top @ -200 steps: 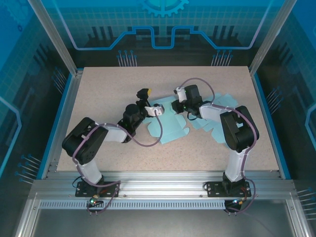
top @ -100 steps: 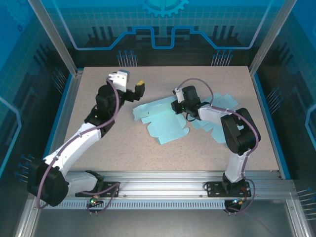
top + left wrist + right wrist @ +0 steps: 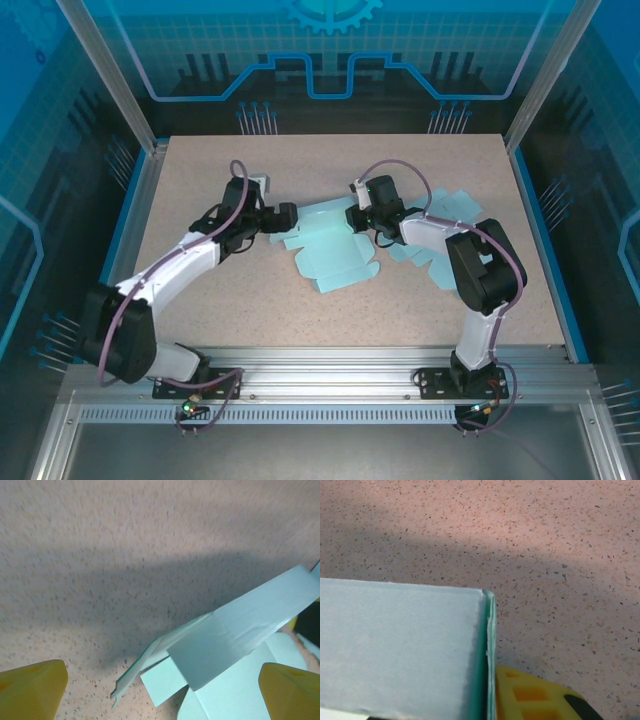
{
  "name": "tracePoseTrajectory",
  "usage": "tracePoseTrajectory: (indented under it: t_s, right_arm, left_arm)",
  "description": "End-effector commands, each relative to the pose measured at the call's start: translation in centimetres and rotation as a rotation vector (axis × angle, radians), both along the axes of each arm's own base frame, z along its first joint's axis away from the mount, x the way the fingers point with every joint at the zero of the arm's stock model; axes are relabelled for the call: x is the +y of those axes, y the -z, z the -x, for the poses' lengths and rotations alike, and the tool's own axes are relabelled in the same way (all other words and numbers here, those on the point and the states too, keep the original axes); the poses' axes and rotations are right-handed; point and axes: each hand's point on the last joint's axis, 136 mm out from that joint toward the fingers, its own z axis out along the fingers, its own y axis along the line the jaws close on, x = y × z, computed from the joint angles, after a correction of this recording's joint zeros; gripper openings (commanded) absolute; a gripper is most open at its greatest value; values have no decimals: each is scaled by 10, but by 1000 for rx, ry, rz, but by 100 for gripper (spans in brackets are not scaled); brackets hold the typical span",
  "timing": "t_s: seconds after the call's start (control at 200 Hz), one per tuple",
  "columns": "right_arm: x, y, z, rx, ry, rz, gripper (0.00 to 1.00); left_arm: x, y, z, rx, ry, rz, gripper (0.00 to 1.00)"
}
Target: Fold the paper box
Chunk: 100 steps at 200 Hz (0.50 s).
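The paper box (image 3: 330, 250) is a flat pale-teal blank lying mid-table, with one panel lifted at its far edge. My right gripper (image 3: 358, 218) is shut on that raised panel; in the right wrist view the folded teal edge (image 3: 487, 650) stands against my yellow finger (image 3: 535, 697). My left gripper (image 3: 287, 215) hovers at the box's left end, open wide. In the left wrist view its yellow fingertips (image 3: 30, 690) sit far apart, and the box's raised panel (image 3: 250, 625) and small flaps lie ahead between them, untouched.
More flat teal blanks (image 3: 455, 215) lie in a loose pile right of the box, under the right arm. Aluminium posts (image 3: 110, 75) and blue walls fence in the speckled table (image 3: 230, 290). Cables loop over both wrists.
The left arm swung out to the box's left end, still open. The right gripper kept its hold and barely moved.
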Motion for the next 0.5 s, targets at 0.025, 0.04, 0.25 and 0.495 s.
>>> tracePoseTrajectory:
  t_s: [0.025, 0.04, 0.25, 0.495]
  right_arm:
    - [7, -2, 5, 15, 8, -30, 19]
    - [7, -3, 5, 14, 9, -32, 19]
    - [9, -6, 4, 13, 10, -43, 19]
    - [13, -5, 6, 16, 12, -44, 19]
  left_arm:
    - [1, 19, -6, 89, -25, 35, 99]
    - [2, 22, -7, 97, -27, 34, 99]
    - [5, 38, -14, 125, -46, 21, 99]
    - [-1, 31, -29, 69, -54, 66, 99]
